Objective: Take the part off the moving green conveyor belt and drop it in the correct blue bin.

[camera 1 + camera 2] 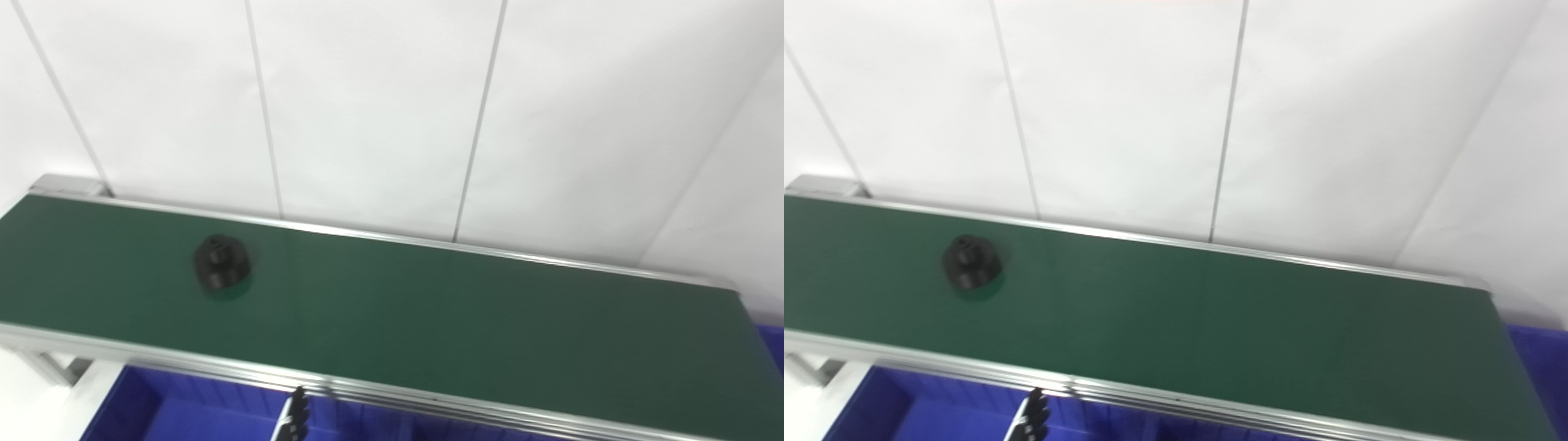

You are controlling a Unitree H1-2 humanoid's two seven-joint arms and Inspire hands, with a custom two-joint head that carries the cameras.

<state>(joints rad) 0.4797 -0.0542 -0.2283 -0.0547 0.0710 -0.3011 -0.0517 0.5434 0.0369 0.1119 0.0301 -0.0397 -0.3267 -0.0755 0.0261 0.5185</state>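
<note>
- Part (221,261): a small black round piece with a raised hub, sitting alone on the green conveyor belt (429,306) toward its left end, at about 9 o'clock from the middle of my view, midway between the belt's two rails.
- I judge the step in hand to be the wait and approach: nothing touches the part, and no hand is over the belt.
- One dark fingertip cluster (298,411) pokes up at about 6 o'clock, just below the near rail and over the bin. I take it for the left hand, though too little shows to be sure. I cannot tell whether its fingers are spread or curled, and it holds nothing that I can see.
- My right hand is out of sight in both views.
- Next move, as I judge it: lift a hand over the near rail, come down on the part from above, and time the close to the belt's travel. I cannot read the direction of travel from these views.
- Blue bin (184,416) lies below the near rail from 7 to 6 o'clock; another blue corner (773,343) shows past the belt's right end at 4 o'clock. Which one is correct I cannot tell.
- Near aluminium rail (392,392) is the one obstacle between hand and part; white wall panels (380,110) stand behind the belt at 12 o'clock.
</note>
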